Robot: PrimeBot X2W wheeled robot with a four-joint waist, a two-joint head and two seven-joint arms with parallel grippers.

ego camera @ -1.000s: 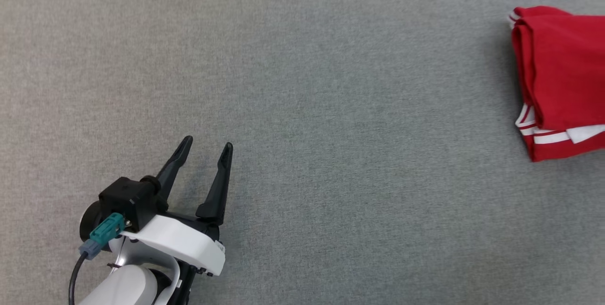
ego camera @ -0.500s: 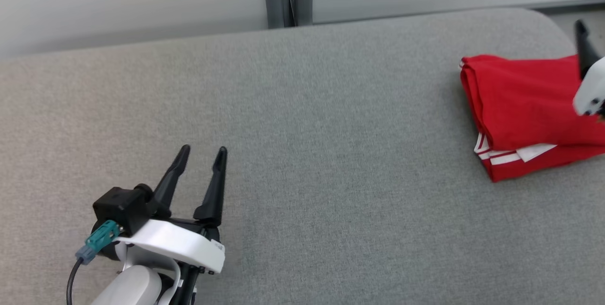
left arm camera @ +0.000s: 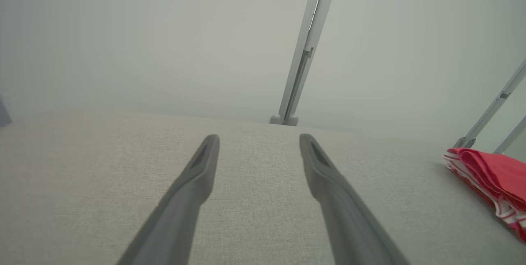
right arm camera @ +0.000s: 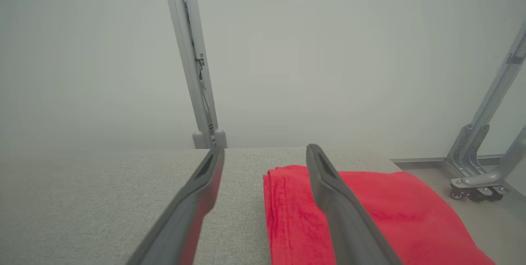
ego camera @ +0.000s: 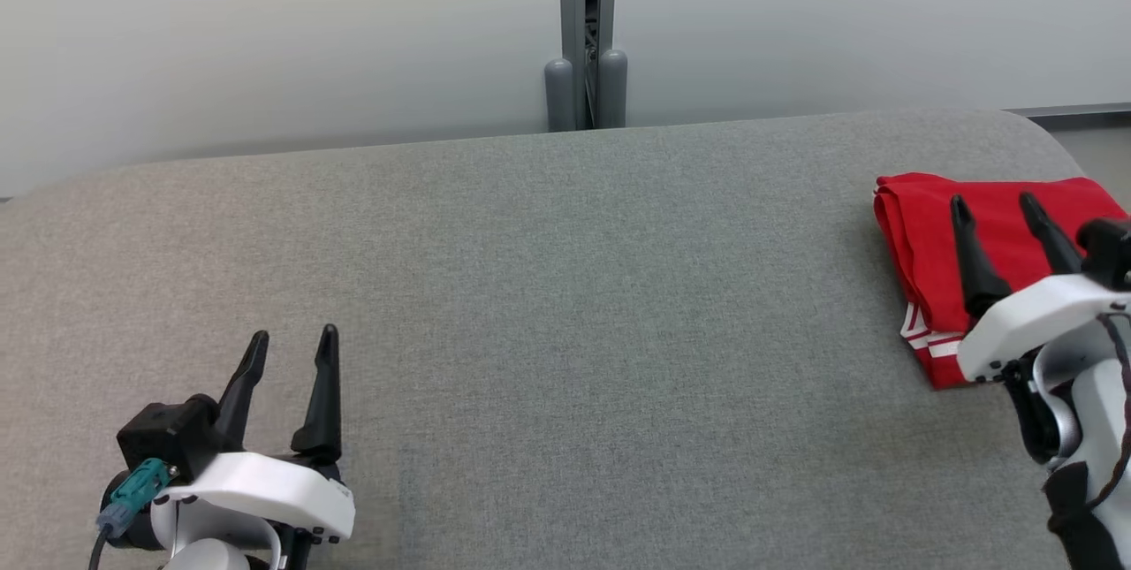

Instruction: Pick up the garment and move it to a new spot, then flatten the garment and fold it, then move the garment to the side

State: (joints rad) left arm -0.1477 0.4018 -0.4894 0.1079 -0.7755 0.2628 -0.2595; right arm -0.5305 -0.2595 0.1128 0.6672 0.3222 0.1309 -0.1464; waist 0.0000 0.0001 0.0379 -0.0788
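Partly under right fingers [ego camera: 975, 262], folded red garment [ego camera: 919, 234]

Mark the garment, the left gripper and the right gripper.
garment [ego camera: 919, 252], head view, folded red top layer
left gripper [ego camera: 293, 333], head view, midway between its fingertips
right gripper [ego camera: 990, 198], head view, midway between its fingertips

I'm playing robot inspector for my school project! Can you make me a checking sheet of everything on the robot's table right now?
Surface: grey fabric table, smooth, with a rounded far-right corner.
Job's things: red garment with white stripes, folded, at the table's right end.
Clutter: nothing seen.
Pincers: left pincer open and empty, over plain fabric; right pincer open and empty, at the garment's left edge.
Cables: dark cable with a teal plug at the left wrist.
Surroundings: pale wall and grey metal post behind the table.
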